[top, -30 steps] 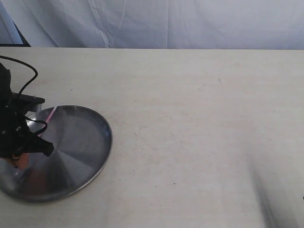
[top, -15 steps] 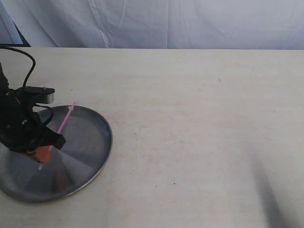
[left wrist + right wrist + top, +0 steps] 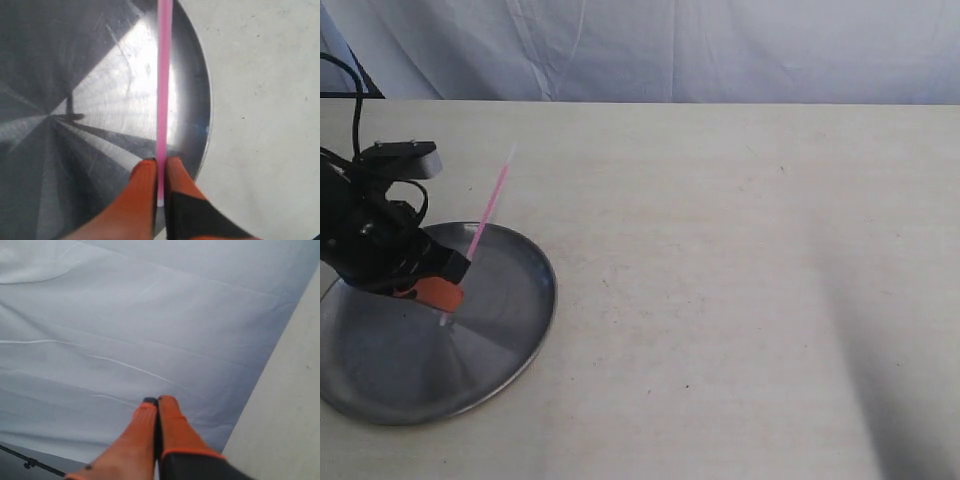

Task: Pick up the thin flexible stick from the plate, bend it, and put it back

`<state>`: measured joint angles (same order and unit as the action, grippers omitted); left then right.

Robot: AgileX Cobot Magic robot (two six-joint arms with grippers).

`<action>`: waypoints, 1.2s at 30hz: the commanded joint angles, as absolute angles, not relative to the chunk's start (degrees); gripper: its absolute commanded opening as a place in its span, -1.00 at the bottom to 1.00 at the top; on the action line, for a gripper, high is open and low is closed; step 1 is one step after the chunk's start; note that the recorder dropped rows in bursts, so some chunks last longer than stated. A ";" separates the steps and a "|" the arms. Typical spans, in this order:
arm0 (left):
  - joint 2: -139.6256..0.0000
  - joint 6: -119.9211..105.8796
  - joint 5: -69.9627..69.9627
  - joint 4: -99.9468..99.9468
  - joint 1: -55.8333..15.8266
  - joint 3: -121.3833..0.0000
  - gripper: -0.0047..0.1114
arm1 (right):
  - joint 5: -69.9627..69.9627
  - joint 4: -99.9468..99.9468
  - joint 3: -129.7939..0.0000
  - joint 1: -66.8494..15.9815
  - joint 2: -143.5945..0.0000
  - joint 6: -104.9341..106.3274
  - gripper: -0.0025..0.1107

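The thin pink stick (image 3: 488, 213) slants up and away from my left gripper (image 3: 448, 292), which is shut on it near its lower pale end, just above the silver metal plate (image 3: 510, 330). In the left wrist view the stick (image 3: 163, 75) runs straight out from between the orange fingers (image 3: 142, 185), with the gripper (image 3: 160, 162) over the plate (image 3: 100, 100) near its rim. The stick's far pale tip reaches past the plate over the table. My right gripper (image 3: 157, 401) is out of the exterior view; its orange fingers are pressed together with nothing between them, pointing at the backdrop.
A beige table (image 3: 740, 260) stretches right of the plate. A pale blue-white cloth backdrop (image 3: 670, 50) hangs behind the table's far edge. The left arm's black cable (image 3: 355, 100) loops at the far left.
My left gripper has risen off the plate and shifted right with the stick in it; the stick now tilts up, its far end lifted clear above the table.
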<state>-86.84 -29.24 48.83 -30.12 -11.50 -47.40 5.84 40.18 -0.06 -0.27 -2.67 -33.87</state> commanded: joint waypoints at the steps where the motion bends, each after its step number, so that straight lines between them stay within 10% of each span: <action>1: -85.13 -31.70 50.14 -32.41 -11.59 -47.50 -0.92 | 2.79 37.90 -1.51 -0.09 -4.39 -36.38 -0.96; 26: -80.06 -33.58 50.15 -35.11 -11.59 -47.50 -0.92 | -13.89 13.51 -65.39 -31.71 -84.49 -20.43 -0.94; 31: -80.06 -33.58 50.15 -35.11 -11.59 -47.50 -0.92 | -15.83 32.38 -67.47 -33.28 -86.67 -6.27 -0.07; 36: -80.06 -33.58 50.04 -35.50 -11.59 -47.50 -0.92 | -14.85 38.32 -67.70 -34.07 -88.54 -5.34 0.02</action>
